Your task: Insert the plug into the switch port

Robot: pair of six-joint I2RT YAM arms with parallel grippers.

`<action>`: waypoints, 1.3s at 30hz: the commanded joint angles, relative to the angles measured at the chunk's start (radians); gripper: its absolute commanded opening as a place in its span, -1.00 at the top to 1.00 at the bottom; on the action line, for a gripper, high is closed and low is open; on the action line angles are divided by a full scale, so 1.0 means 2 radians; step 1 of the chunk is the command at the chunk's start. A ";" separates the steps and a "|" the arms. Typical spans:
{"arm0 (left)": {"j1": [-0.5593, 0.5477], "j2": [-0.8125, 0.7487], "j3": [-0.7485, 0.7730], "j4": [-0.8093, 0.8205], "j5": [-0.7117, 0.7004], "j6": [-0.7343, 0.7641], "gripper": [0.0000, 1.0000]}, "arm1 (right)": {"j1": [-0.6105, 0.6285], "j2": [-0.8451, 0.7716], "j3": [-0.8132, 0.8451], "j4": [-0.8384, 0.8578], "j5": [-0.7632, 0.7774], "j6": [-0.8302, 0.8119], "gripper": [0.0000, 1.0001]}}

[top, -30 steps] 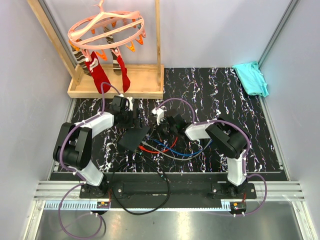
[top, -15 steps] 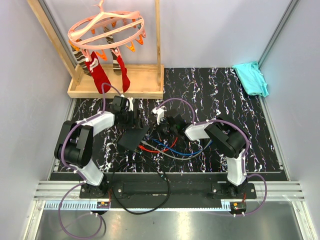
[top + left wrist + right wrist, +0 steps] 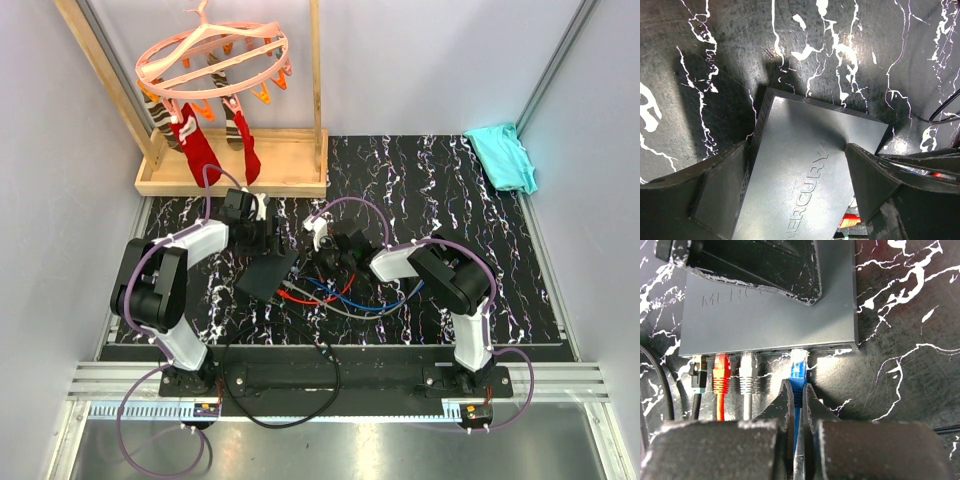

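The switch (image 3: 268, 276) is a flat dark grey box on the marbled black table. In the right wrist view its port edge (image 3: 770, 349) faces me. My right gripper (image 3: 796, 388) is shut on the boot of the blue plug (image 3: 798, 369). The plug's clear tip is at a port near the right end of that edge, and I cannot tell how deep it sits. My left gripper (image 3: 796, 165) reaches the switch (image 3: 805, 170) from the far side, with one finger (image 3: 715, 187) over its top and the other at its back long side. Both grippers meet at the switch in the top view, left (image 3: 262, 242) and right (image 3: 318, 262).
Green (image 3: 697, 377), red (image 3: 720, 376) and white (image 3: 748, 376) plugs sit in ports left of the blue one. Loose cables (image 3: 345, 297) trail to the front right of the switch. A wooden rack with a hanger and socks (image 3: 232, 170) stands at the back left. A teal cloth (image 3: 502, 155) lies at the back right.
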 commanded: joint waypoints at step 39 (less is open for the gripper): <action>-0.024 0.030 0.006 -0.029 0.076 -0.004 -0.57 | 0.030 -0.025 0.037 0.041 0.037 -0.049 1.00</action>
